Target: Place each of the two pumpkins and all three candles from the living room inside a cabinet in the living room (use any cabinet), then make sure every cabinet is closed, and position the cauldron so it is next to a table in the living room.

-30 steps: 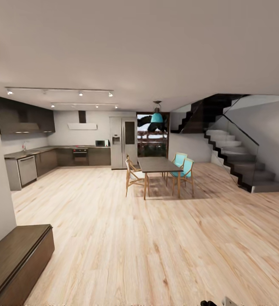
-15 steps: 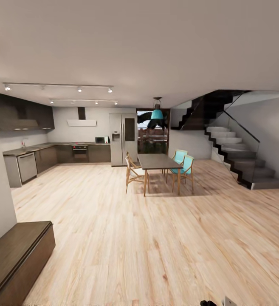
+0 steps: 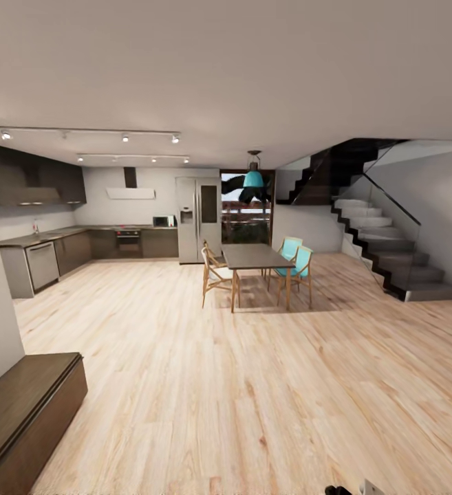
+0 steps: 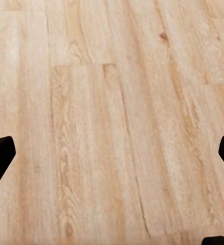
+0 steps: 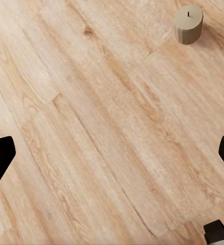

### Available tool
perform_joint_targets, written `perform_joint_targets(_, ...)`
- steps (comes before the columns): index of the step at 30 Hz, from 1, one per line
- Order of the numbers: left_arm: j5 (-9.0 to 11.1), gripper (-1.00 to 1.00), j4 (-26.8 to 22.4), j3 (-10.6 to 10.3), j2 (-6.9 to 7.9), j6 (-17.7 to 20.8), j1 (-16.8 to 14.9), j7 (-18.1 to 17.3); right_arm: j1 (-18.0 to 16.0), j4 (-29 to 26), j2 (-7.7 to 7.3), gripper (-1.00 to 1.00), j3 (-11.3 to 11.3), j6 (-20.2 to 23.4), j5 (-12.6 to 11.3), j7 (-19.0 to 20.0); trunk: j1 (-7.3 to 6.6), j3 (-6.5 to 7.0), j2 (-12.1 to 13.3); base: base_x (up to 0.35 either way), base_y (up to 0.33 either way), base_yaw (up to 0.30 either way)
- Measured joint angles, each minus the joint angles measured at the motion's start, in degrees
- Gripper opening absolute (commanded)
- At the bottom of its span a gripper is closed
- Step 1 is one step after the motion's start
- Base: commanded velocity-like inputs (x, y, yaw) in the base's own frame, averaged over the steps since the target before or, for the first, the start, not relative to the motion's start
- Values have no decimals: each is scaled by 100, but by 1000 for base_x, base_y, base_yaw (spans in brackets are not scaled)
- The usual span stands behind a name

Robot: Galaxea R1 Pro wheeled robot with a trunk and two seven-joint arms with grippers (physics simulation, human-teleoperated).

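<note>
No readable text, labels, brands, numbers or signs in any view. Fridge (image 3: 198,218), microwave (image 3: 162,221) and oven (image 3: 128,242) fronts too small to make out markings.

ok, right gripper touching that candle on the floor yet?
Apart. In the right wrist view the candle stands alone on the wooden floor, with bare planks between it and the open right gripper.

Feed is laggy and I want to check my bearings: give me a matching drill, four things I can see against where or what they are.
Things:
1. candle
2. cabinet
3. dining table
4. right pincer

Descriptions:
A. between wooden and turquoise chairs
B. open, above bare floor
C. low, dark brown, by the left wall
D. upright on the floor planks

Pairs: 1-D, 2-C, 3-A, 4-B
</note>
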Motion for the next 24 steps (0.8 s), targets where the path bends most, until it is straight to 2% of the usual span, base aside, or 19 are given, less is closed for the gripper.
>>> perform_joint_targets(11, -5, 100, 55, -27, -12, -14, 0, 6, 0, -2, 0, 100, 2, 0, 0, 11, -1, -104, 0, 34, -9, 4)
perform_joint_targets(18, -6, 100, 74, -29, -18, 10, -7, 7, 0, -15, 7, 100, 16, -4, 8, 91, -3, -132, -1, 224, -67, -5)
perform_joint_targets(24, -3, 100, 75, -29, -16, 8, -9, 2, 1, -16, 8, 100, 13, -3, -25, 104, -2, -169, -1, 237, 109, -132)
